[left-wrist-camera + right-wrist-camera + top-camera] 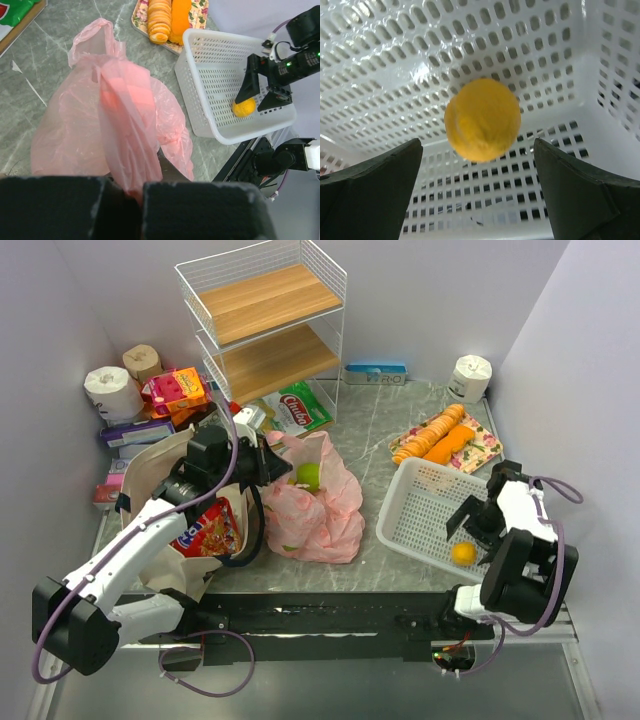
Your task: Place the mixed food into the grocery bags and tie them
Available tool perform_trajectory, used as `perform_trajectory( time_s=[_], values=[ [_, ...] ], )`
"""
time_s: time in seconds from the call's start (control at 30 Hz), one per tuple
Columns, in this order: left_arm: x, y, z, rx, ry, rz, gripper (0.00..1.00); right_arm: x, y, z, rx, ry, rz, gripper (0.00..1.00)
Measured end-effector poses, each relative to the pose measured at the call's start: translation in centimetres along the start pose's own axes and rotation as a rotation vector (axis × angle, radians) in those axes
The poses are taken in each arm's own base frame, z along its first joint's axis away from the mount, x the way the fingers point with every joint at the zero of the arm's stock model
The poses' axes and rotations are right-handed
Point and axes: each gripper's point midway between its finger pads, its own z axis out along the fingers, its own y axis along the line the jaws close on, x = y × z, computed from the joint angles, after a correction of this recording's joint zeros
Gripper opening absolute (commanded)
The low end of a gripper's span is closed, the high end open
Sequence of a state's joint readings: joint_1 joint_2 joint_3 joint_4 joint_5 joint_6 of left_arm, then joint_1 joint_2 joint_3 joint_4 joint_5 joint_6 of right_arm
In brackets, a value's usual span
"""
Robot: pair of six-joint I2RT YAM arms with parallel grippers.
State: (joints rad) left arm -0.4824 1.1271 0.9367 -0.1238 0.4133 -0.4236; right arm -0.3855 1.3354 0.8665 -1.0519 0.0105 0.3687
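The thin pink plastic bag (318, 508) lies in the middle of the table with a green apple (308, 476) inside. My left gripper (268, 462) is shut on one pink loop handle at the bag's left; in the left wrist view the pink film (112, 120) runs down between the black pads (200, 210). The beige tote (160, 475) stands to the left with a red snack packet (207, 530) in it. My right gripper (472, 528) is open inside the white basket (425, 490), its jaws either side of and just short of an orange (482, 119), which lies on the basket floor.
A wire rack with wooden shelves (265, 320) stands at the back. Toilet-paper rolls (112, 390) and boxes crowd the back left; another roll (470, 375) is at back right. A floral tray of orange food (447, 438) lies behind the basket. A green packet (300, 410) lies by the rack.
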Motion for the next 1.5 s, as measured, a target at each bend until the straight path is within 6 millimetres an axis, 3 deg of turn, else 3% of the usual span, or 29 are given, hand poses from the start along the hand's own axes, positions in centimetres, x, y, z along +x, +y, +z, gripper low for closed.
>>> perform_trajectory(
  time_s=[0.13,0.23,0.27,0.47,0.57,0.67,0.8,0.9,0.97,1.07,1.17,1.3,1.4,1.5],
  values=[
    [0.0,0.0,0.0,-0.002,0.001,0.001,0.01,-0.5,0.4,1.1,-0.004,0.008,0.001,0.94],
    [0.2,0.4,0.0,-0.019,0.005,0.004,0.01,-0.9,1.1,1.9,-0.03,0.011,0.005,0.73],
    [0.3,0.5,-0.1,-0.025,0.009,0.004,0.01,-0.9,1.2,2.1,-0.038,0.017,0.006,0.6],
    [0.5,0.9,-0.4,-0.056,0.016,0.001,0.01,-1.3,1.7,1.6,-0.072,-0.029,0.014,0.27],
    [0.6,1.0,-0.8,-0.07,0.018,-0.001,0.01,-1.6,2.3,0.0,-0.125,-0.095,0.01,0.24],
    [0.5,1.1,-1.0,-0.08,0.02,-0.004,0.01,-2.3,3.8,-2.9,-0.195,-0.202,-0.022,0.24],
    [0.3,0.9,-1.0,-0.078,0.019,-0.012,0.01,-2.3,10.4,-9.7,-0.388,-0.375,-0.19,0.23],
    [0.4,0.6,-1.0,-0.066,0.028,-0.028,0.01,-0.5,16.8,-14.7,-0.578,-0.434,-0.308,0.23],
    [0.7,0.5,-1.0,-0.062,0.038,-0.033,0.01,1.3,20.9,-17.0,-0.688,-0.429,-0.379,0.22],
    [1.0,0.7,-1.1,-0.071,0.058,-0.041,0.01,4.3,27.4,-19.1,-0.805,-0.374,-0.481,0.22],
    [0.8,0.7,-1.1,-0.077,0.064,-0.044,0.01,7.0,33.2,-19.0,-0.85,-0.306,-0.566,0.21],
    [0.4,0.5,-1.0,-0.075,0.059,-0.044,0.01,11.3,39.8,-17.3,-0.866,-0.209,-0.667,0.21],
    [0.2,0.5,-0.9,-0.076,0.057,-0.047,0.01,14.7,42.4,-15.5,-0.847,-0.148,-0.739,0.3],
    [0.1,0.5,-0.9,-0.081,0.054,-0.053,0.01,18.0,43.2,-14.2,-0.823,-0.098,-0.807,0.42]
  ],
)
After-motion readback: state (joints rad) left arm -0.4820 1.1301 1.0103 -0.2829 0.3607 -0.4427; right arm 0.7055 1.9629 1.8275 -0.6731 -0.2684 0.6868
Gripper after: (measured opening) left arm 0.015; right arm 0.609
